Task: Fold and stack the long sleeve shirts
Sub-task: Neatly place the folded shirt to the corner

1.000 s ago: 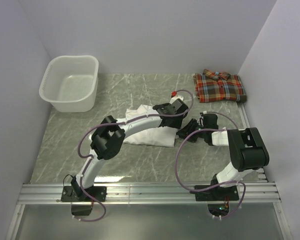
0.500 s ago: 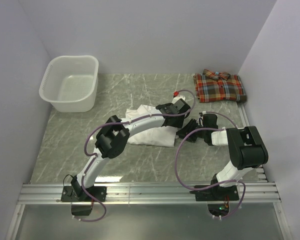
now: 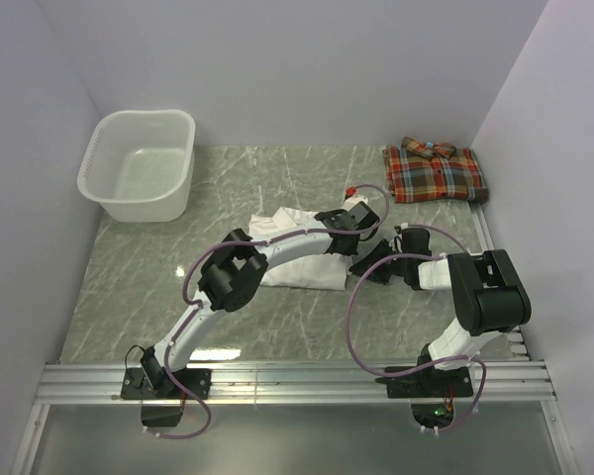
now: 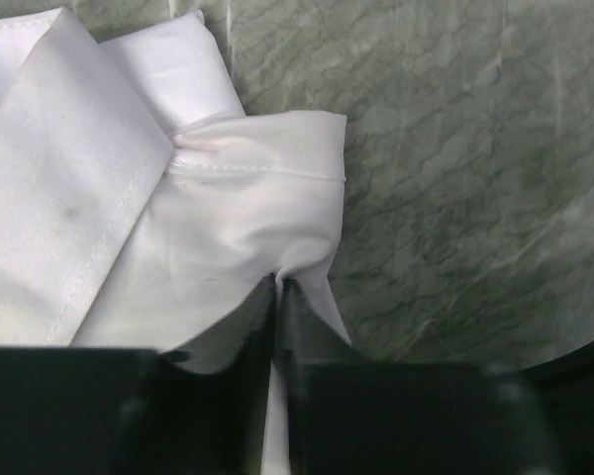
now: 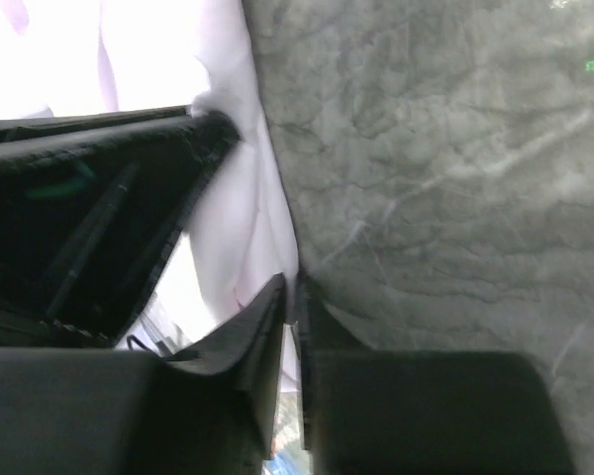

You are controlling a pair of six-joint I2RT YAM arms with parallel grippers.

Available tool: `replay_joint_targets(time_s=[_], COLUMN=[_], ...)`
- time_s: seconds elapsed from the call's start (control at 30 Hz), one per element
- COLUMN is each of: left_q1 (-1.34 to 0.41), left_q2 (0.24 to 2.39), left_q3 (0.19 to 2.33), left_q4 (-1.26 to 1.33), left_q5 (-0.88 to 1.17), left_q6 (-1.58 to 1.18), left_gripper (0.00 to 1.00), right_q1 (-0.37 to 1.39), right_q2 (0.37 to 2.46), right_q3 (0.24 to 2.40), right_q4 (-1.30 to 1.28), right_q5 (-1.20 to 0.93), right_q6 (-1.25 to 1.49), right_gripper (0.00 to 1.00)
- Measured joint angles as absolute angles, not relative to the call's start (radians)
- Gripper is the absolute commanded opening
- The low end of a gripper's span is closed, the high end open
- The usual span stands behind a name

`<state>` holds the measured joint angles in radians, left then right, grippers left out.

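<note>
**White shirt (image 3: 305, 276) pinched at two points**

We note the left gripper (image 4: 279, 287) pressed together on a bunched fold of the white shirt, which lies mid-counter (image 3: 228, 178). The right gripper (image 5: 293, 297), just beside it, pinches the same shirt's edge. The plaid shirt (image 3: 434, 174) lies folded at the far right corner.

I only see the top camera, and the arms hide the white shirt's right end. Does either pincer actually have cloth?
Observer: Yes. The left pincer is closed on a bunched fold of the white shirt, at its edge.
Operator: And the right one?
Observer: The right pincer is shut on a thin strip of that shirt's edge, next to bare table.
Operator: Are they close together?
Observer: Seemingly; what looks like the left pincer's black housing fills the left of the right wrist view.
</note>
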<state>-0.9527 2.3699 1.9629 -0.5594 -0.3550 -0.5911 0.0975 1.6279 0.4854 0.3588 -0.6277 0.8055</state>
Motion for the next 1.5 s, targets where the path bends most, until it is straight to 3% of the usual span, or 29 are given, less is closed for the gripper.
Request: replay_joint_targets(time_s=[0.1,0.9,1.0,1.07,1.23,1.3,1.4,1.5], left_q1=[-0.953,-0.952,-0.949,-0.947,-0.941,-0.936,-0.923,-0.898], left_q2=[2.371,2.331,2.319,2.314,2.294,2.272,2.220,2.140], left_q3=[1.964,1.893,1.874,1.864,1.841,1.822,1.788,1.743], left_q4=[-0.557,-0.521,-0.515,-0.513,-0.512,-0.512,-0.510,-0.503], left_q5=[-0.363,-0.392,-0.392,-0.392,-0.392,-0.391,-0.385,-0.370], left_q6=[-0.591,-0.648,-0.661,-0.672,-0.691,-0.701,-0.719,-0.738], left_gripper=[0.01,0.00,0.01,0.02,0.21,0.42,0.64,0.71], right_q1=[0.097,0.163,0.184,0.205,0.227,0.227,0.227,0.223], right_q2=[1.628,1.587,1.618,1.658,1.720,1.703,1.642,1.556], right_q3=[0.482,0.431,0.440,0.456,0.454,0.454,0.461,0.482], right_q4=[0.355,0.444,0.462,0.465,0.501,0.484,0.397,0.290], right_q5=[-0.630,-0.738,-0.754,-0.758,-0.799,-0.791,-0.747,-0.684], right_q6=[0.805,0.885,0.883,0.879,0.896,0.884,0.836,0.783], right_gripper=[0.00,0.00,0.04,0.16,0.30,0.32,0.36,0.38])
